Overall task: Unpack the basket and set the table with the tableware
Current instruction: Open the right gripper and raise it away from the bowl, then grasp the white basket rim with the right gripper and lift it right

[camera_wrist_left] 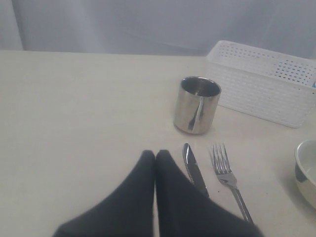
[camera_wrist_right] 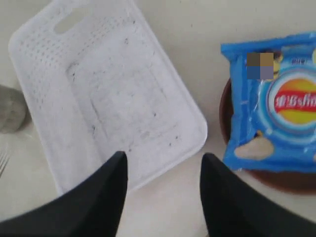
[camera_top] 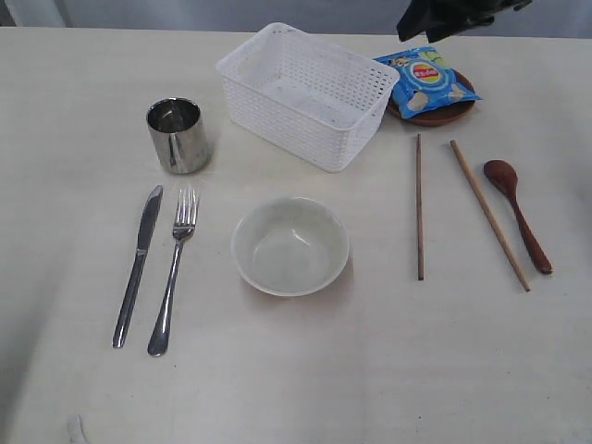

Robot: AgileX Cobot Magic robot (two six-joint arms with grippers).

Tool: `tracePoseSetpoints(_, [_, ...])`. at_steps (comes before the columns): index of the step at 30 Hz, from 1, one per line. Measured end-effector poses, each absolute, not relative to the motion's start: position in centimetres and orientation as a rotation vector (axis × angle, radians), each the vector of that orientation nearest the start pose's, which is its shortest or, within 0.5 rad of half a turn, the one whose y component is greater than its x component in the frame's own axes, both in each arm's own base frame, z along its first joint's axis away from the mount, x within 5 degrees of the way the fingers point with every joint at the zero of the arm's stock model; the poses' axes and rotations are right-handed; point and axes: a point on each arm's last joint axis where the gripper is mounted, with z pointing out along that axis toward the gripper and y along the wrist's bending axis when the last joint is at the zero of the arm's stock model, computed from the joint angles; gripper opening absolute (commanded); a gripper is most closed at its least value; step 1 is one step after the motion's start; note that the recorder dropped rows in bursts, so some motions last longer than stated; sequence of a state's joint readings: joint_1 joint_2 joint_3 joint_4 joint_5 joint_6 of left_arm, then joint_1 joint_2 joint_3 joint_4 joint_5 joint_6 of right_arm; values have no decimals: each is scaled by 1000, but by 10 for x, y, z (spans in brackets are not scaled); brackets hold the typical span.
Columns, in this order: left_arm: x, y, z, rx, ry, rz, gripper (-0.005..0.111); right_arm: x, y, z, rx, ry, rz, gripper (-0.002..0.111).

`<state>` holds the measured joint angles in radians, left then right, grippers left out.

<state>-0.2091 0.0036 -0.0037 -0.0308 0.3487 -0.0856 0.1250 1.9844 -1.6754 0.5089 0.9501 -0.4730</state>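
Only the exterior view takes in the whole table (camera_top: 370,379). The basket (camera_top: 277,125) stands at the far middle and the cup (camera_top: 178,136) upright to its left. Knife (camera_top: 137,266) and fork (camera_top: 174,273) lie side by side nearer on the left, and the bowl (camera_top: 248,268) sits in the middle. To the bowl's right lie two chopsticks (camera_top: 419,208), set apart from each other, with the spoon (camera_top: 518,213) just beside the outer one. The plate (camera_top: 433,117) sits just right of the basket, and a blue bag (camera_top: 427,79) lies on it. Of the robot this view shows only a dark piece of the right arm (camera_top: 453,17) at the far edge, above the bag.

The left wrist view alone shows the left gripper (camera_wrist_left: 155,154). Its fingers (camera_wrist_left: 133,197) are pressed together with nothing between them, well above the table next to the knife (camera_wrist_left: 193,168). Beyond are the fork (camera_wrist_left: 226,173), cup (camera_wrist_left: 197,104), basket (camera_wrist_left: 261,84) and the bowl's (camera_wrist_left: 308,170) edge, which has a dark mark on its outside.

The right wrist view alone looks down into the basket (camera_wrist_right: 108,98), whose bare floor is speckled dark. The right gripper (camera_wrist_right: 164,157) hangs above the basket's corner nearest the plate (camera_wrist_right: 276,180) and bag (camera_wrist_right: 276,103). Its jaws are partly open, holding and touching nothing.
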Motion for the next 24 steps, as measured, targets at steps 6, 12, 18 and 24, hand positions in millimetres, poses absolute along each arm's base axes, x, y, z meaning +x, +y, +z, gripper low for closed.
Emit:
tracePoseSetpoints(6, [52,-12,183,94,1836,-237,0,474,109,255,-617,2485,519,45])
tracePoseSetpoints(12, [52,-12,183,94,1836,-237,0,503,144,230,-813,2420,524,45])
tracePoseSetpoints(18, [52,-12,183,94,1836,-237,0,515,161,195,-901,2442,503,45])
tracePoseSetpoints(24, [52,-12,183,94,1836,-237,0,518,162,168,-917,2489,500,21])
